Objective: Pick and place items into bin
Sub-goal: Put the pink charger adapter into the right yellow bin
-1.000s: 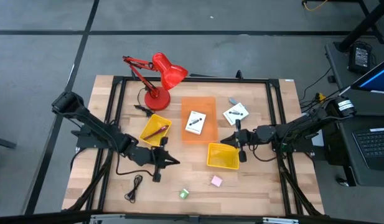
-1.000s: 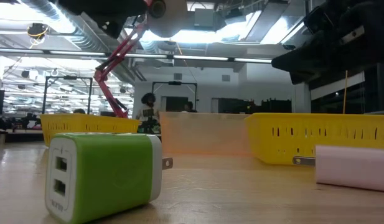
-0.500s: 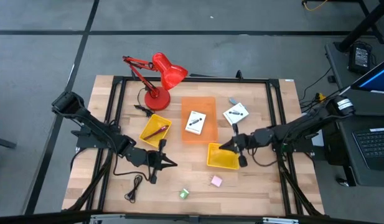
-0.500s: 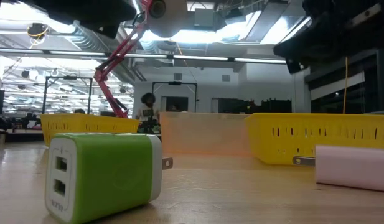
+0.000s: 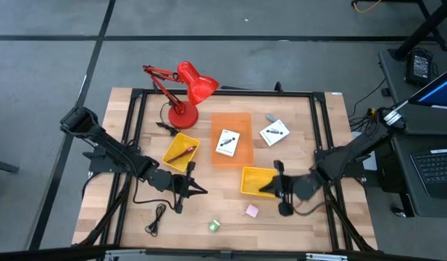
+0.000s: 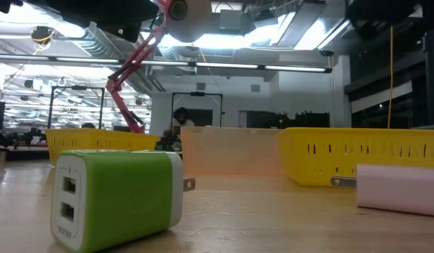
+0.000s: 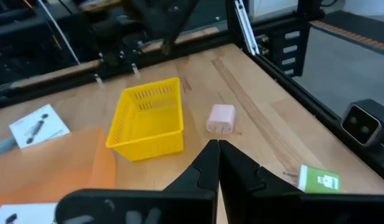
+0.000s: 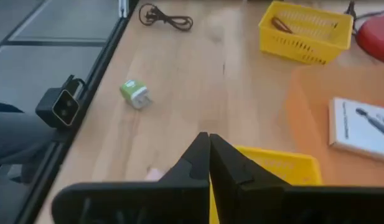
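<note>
Pink charger block (image 5: 251, 210) on wooden surface (image 5: 310, 225), just beside right tool (image 5: 281, 190), toward near edge, past yellow basket (image 5: 258, 181). Right tool pinched shut, empty. Left tool (image 5: 185, 190) likewise shut, empty, farther off; green charger (image 5: 214, 225) nearer it.

We worked in a large open lab: exposed ceiling ducts (image 6: 69, 43), strip lights (image 6: 273, 68), distant workbenches (image 6: 23, 137), a laptop (image 5: 435, 168) beside the rig.

Green block (image 5: 214, 225) and pink block (image 5: 251, 210) lie near the table's front edge.
</note>
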